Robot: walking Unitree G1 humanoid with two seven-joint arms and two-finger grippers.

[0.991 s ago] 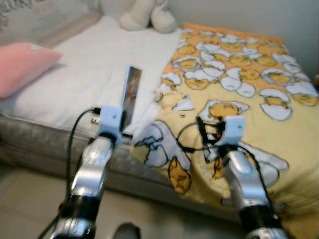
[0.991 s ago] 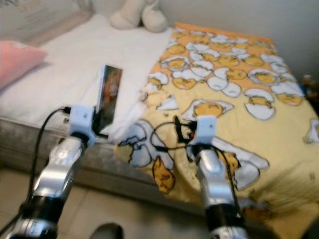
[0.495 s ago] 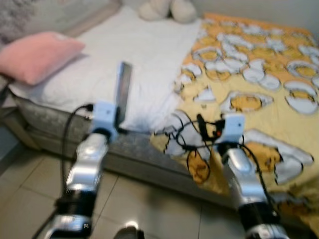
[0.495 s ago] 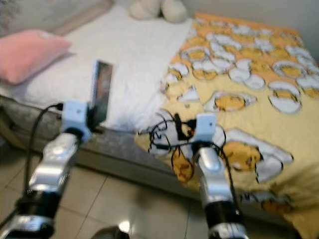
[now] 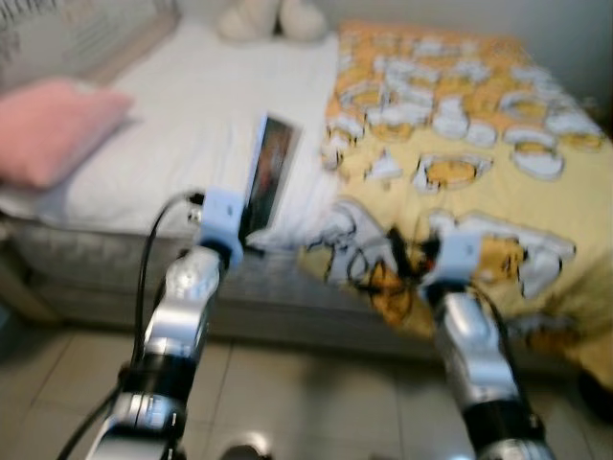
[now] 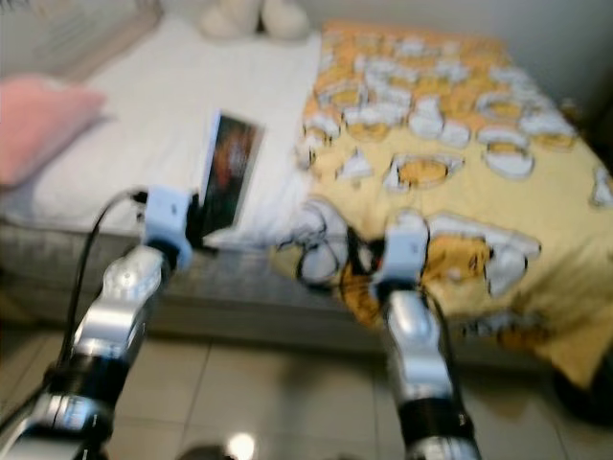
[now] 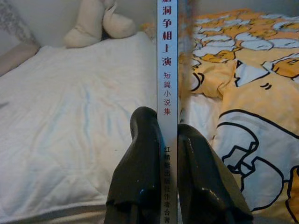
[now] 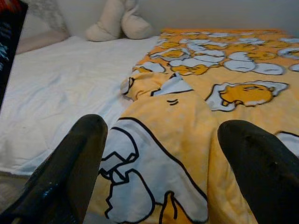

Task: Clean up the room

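My left gripper (image 7: 166, 128) is shut on a thin book (image 5: 269, 172), held upright above the near edge of the bed; its white spine (image 7: 167, 70) with red and black characters runs between the two black fingers (image 7: 142, 154). My right gripper (image 8: 163, 140) is open with nothing between its fingers (image 8: 79, 154), held over the hanging edge of the yellow egg-print blanket (image 5: 460, 125). Both silver arms reach forward from the tiled floor toward the bed.
The bed has a white sheet (image 5: 182, 115) on its left half. A pink pillow (image 5: 48, 129) lies at the left, and a beige plush toy (image 5: 259, 19) sits at the head. Grey floor tiles (image 5: 316, 402) lie below the arms. A dark object (image 6: 584, 402) sits at the lower right.
The camera has shifted and the view is blurred, so the bed sits differently in frame. The book's cover now shows more than its edge. Both grippers keep their states.
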